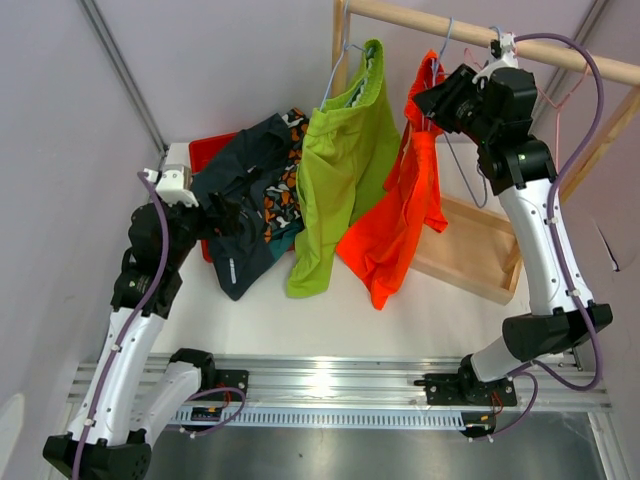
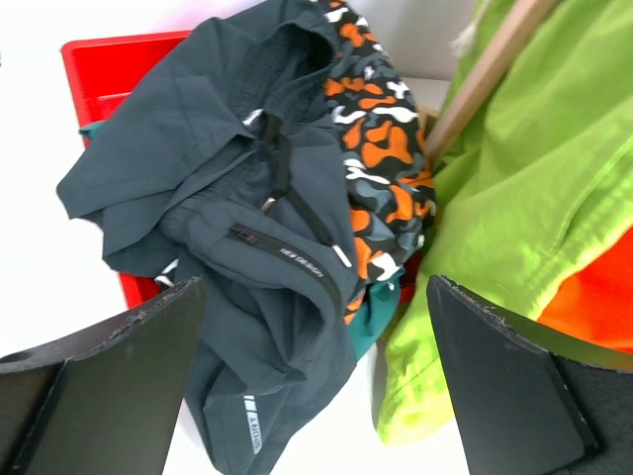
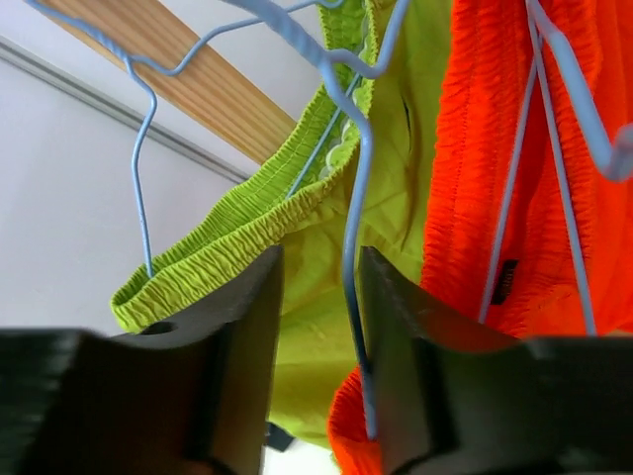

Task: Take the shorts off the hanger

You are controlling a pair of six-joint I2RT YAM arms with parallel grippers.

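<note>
Left tool (image 2: 315, 327) gapes empty — right tool (image 3: 321, 272) half-closed around blue hanger wire (image 3: 349, 237).

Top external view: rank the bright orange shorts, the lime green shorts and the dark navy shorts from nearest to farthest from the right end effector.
Measured from the right end effector:
1. bright orange shorts: hanging right at its fingertips, just to their left.
2. lime green shorts: hanging one place further left.
3. dark navy shorts: heaped at the far left, near the left arm.

Hanger wire (image 3: 353, 257) blocks gap between right fingers (image 3: 435, 376); lime shorts (image 1: 340, 170), orange shorts (image 1: 410, 210) crowd rail (image 1: 420, 19); table (image 1: 330, 320) front open
</note>
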